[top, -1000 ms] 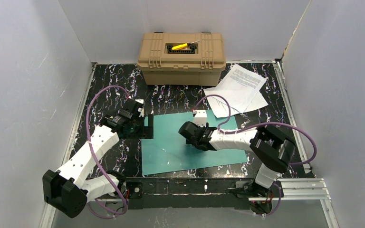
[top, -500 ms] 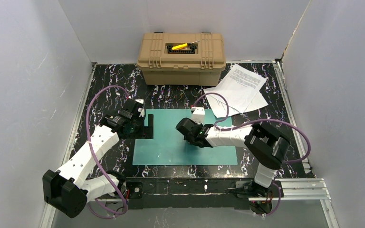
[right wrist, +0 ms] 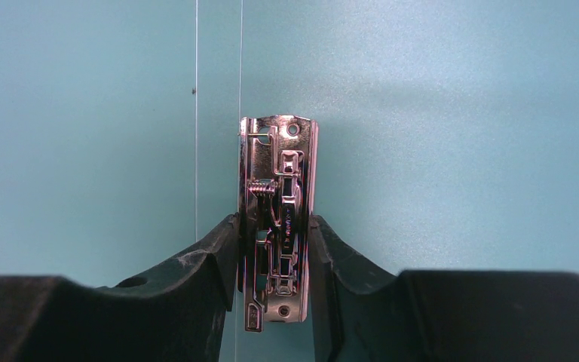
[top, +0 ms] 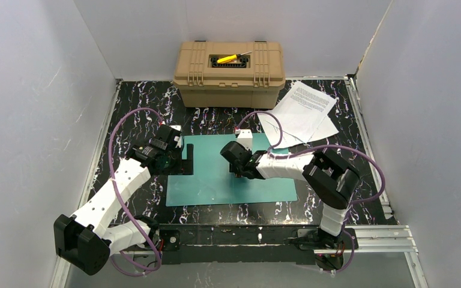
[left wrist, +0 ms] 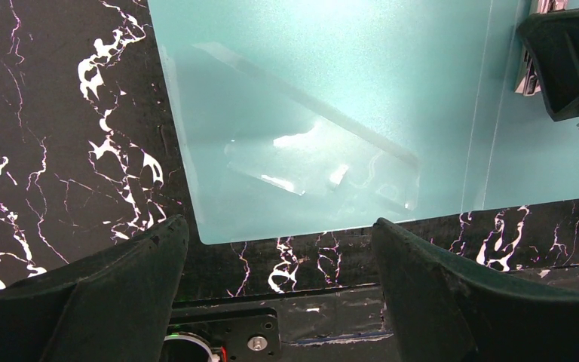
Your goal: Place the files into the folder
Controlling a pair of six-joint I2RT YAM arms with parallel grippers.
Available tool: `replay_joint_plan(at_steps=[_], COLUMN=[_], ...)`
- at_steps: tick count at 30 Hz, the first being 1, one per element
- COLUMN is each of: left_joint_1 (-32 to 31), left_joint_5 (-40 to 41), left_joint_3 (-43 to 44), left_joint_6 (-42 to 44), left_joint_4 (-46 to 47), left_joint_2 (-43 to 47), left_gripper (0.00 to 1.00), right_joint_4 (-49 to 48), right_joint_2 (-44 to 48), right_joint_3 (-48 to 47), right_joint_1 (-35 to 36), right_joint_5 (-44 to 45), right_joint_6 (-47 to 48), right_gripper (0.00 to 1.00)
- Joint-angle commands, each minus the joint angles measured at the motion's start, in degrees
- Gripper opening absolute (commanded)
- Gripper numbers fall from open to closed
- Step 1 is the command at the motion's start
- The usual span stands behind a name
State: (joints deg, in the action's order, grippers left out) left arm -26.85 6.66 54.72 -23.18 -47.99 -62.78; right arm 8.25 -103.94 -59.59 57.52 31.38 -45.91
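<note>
The teal folder [top: 216,186] lies open and flat on the black marbled table. Its metal clip [right wrist: 277,188] sits just right of the spine. My right gripper [right wrist: 274,226] is shut on that clip, with one finger pressed on each side; in the top view it [top: 240,170] is over the folder's middle. My left gripper [top: 183,159] hovers open and empty at the folder's left edge. In the left wrist view it [left wrist: 277,234] stands wide apart above the folder's corner [left wrist: 219,219]. The files [top: 303,111], two white printed sheets, lie overlapped at the back right, apart from both grippers.
A tan toolbox [top: 229,66] with a yellow tool on its lid stands against the back wall. White walls close in the left, right and back. A metal rail [top: 372,239] runs along the near right edge.
The right gripper has moved away and slightly left, dragging the folder by its clip. The folder has turned from skewed to square with the table. The left arm has not moved.
</note>
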Motion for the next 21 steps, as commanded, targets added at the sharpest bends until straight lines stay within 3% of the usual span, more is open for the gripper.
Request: replay_joint_plan(at_steps=[1, 21], left_joint_1=[0.0, 0.0], left_joint_5=[1.1, 0.3], left_joint_3=[-0.5, -0.7], left_joint_6=[-0.2, -0.5], left_joint_4=[-1.0, -1.0], left_joint_2=[1.3, 1.3], left_gripper=[0.90, 0.91], right_joint_4=[6.6, 6.9], right_joint_2=[-3.7, 2.9], right_joint_3=[2.5, 8.3], right_joint_1=[-2.0, -3.2], right_joint_5=[-4.9, -5.2], right_joint_6=[3.7, 7.6], right_gripper=[0.35, 0.37])
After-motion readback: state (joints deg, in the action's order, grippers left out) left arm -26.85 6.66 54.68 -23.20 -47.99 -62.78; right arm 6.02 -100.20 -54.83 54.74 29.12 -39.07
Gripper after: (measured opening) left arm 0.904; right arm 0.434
